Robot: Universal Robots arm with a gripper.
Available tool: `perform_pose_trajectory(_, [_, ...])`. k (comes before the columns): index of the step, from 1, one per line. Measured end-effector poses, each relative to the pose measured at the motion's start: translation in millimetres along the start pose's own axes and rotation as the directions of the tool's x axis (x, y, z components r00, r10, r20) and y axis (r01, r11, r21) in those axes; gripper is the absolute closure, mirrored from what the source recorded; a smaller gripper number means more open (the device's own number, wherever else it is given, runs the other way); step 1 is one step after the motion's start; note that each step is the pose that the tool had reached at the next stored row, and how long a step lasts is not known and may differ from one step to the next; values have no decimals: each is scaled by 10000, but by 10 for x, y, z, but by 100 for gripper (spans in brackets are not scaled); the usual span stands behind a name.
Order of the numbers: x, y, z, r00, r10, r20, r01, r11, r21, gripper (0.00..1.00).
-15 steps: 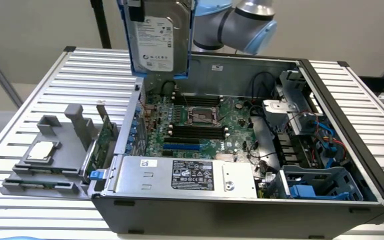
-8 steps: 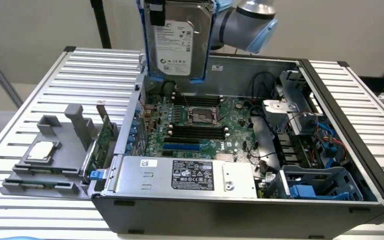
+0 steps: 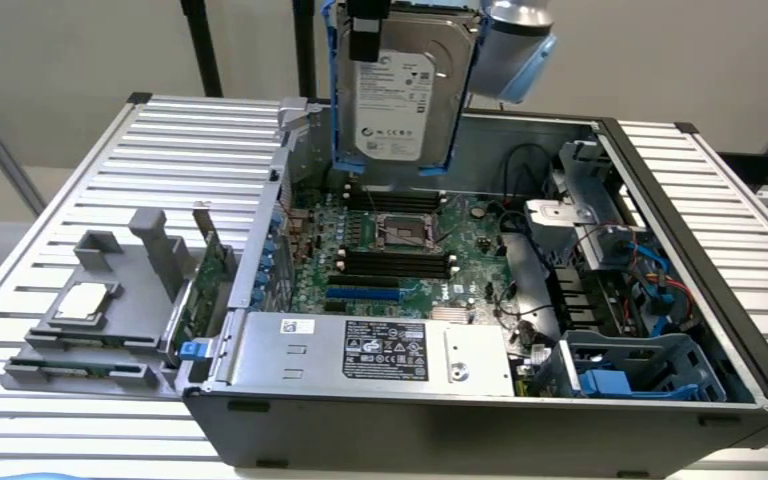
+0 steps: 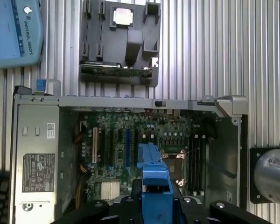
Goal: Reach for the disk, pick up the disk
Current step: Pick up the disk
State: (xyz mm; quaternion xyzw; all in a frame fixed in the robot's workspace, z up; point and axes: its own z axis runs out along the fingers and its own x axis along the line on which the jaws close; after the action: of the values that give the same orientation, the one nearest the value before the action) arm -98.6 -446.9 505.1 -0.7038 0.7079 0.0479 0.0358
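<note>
While the open computer case (image 3: 704,300) lies below, my gripper (image 3: 373,12) is clenched on the top edge of the disk (image 3: 395,85), which hangs lifted above the case's motherboard (image 3: 398,250), long axis upright, label facing outward.

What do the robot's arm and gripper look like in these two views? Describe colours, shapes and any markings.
In the exterior view the arm shows a silver-grey rounded joint with a light blue cap. The wrist view shows a light blue teach pendant printed "UNIVERSAL ROBOTS" with a round logo, and a round silver joint end on a black square flange. The gripper is black, angular, with visible screws.
</note>
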Motion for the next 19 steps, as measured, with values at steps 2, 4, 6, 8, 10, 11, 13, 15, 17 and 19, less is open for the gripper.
perform_pose_trajectory(2, [30,-90,-5,10000,-1,0,1,10000,0,67])
perform_pose_trajectory(4, [62,-184,-10,10000,-1,0,1,10000,0,67])
perform_pose_trajectory(6, [92,-274,-16,10000,0,-1,0,10000,0,67])
perform_pose_trajectory(8, [126,-365,-21,10000,-1,0,1,10000,1,67])
perform_pose_trajectory(10, [166,-438,-27,10000,-2,0,2,10000,0,67])
perform_pose_trajectory(11, [188,-472,-31,10000,-1,0,1,10000,0,67])
perform_pose_trajectory(13, [237,-536,-38,10000,0,0,0,10000,0,67])
perform_pose_trajectory(15, [287,-591,-44,10000,0,0,0,10000,0,67])
perform_pose_trajectory(17, [337,-646,-52,10000,0,0,0,10000,0,67])
perform_pose_trajectory(19, [390,-700,-59,10000,-1,0,1,10000,0,67])
